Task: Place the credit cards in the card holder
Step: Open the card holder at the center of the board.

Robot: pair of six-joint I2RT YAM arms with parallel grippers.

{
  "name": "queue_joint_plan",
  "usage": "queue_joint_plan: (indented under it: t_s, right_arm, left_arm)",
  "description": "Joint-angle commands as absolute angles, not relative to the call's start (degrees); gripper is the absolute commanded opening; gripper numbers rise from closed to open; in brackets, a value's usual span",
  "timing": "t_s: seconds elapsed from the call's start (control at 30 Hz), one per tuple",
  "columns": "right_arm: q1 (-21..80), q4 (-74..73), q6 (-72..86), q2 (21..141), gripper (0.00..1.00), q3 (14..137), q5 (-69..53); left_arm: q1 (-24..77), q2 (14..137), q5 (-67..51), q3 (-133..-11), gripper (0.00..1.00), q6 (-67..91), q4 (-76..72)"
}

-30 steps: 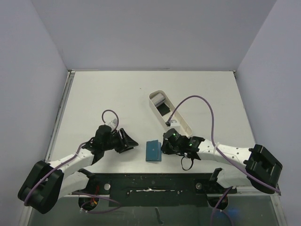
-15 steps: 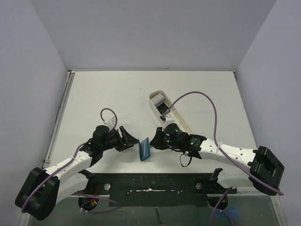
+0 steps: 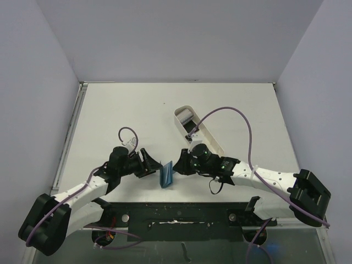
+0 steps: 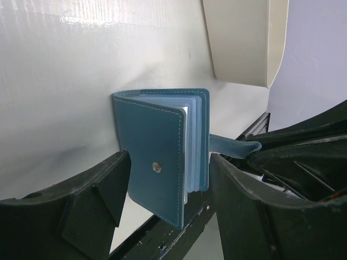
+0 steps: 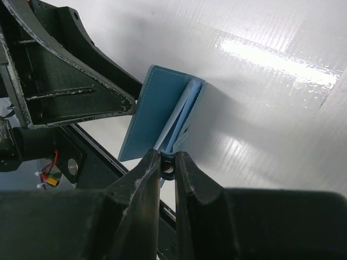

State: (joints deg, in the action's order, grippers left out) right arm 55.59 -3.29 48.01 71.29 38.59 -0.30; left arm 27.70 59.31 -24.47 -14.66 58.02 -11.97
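Teal wallet (image 3: 166,174) stands on edge at the desk's (image 3: 121,110) near middle, its tab (image 4: 233,145) pinched by the right pincer (image 5: 168,161), so the open left pincer (image 4: 169,165), straddling it, should close only on the front cover (image 4: 152,138) to spread it.

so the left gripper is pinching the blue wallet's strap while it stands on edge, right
No, it is the right gripper that pinches the strap of the blue wallet, as the right wrist view shows; the left gripper stands open. Rest holds.

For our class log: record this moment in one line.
right tool: shut on card holder strap | left tool: open, facing it | card holder: upright, ajar
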Motion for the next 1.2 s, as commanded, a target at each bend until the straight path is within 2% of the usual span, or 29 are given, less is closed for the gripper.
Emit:
queue_joint_plan:
  t_s: [0.0, 1.17]
  right_arm:
    - [55.8, 0.8, 47.9, 71.3, 0.04, 41.5, -1.5]
    - [55.9, 3.4, 47.6, 74.6, 0.04, 43.2, -4.2]
  left_arm:
    - [27.8, 59.7, -26.2, -15.1, 0.59, 57.4, -17.3]
    - [29.2, 65.3, -25.8, -17.0, 0.6, 53.8, -17.2]
